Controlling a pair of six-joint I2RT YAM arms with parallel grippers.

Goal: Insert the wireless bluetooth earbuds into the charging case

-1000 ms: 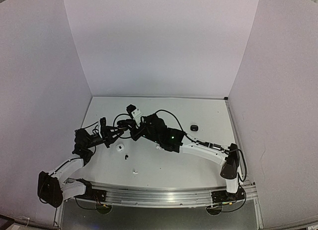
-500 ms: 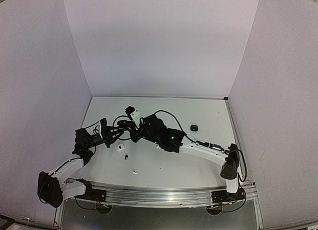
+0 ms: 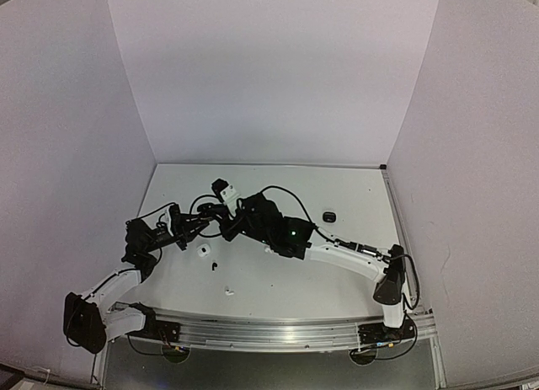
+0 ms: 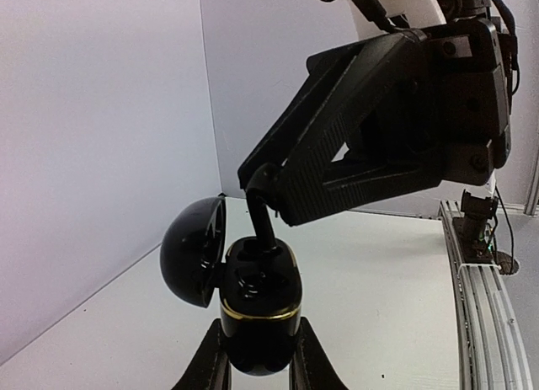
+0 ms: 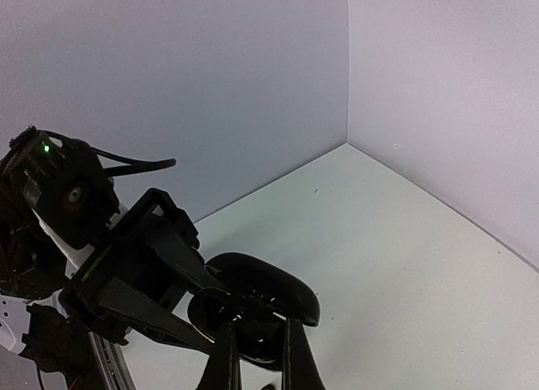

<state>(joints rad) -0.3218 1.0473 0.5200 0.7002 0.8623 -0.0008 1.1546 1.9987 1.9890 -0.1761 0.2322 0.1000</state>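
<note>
Left tool (image 4: 257, 360) clamped on open black case (image 4: 257, 297), lid swung to 9 o'clock. Right tool (image 4: 257, 181) pinched together on black bud (image 4: 263, 215), which is at 12 o'clock of case, stem near upright, tip at socket mouth. Can't tell if seated. Right arm likely pushes toward 6. Counter (image 3: 337, 192) white, walls close. White case (image 3: 203, 250) at 6 o'clock of tools.

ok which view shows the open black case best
Left wrist: the black case fills the centre, lid swung open, sockets visible. Right wrist shows it dark and partly hidden. Top view: too small to make out.
</note>
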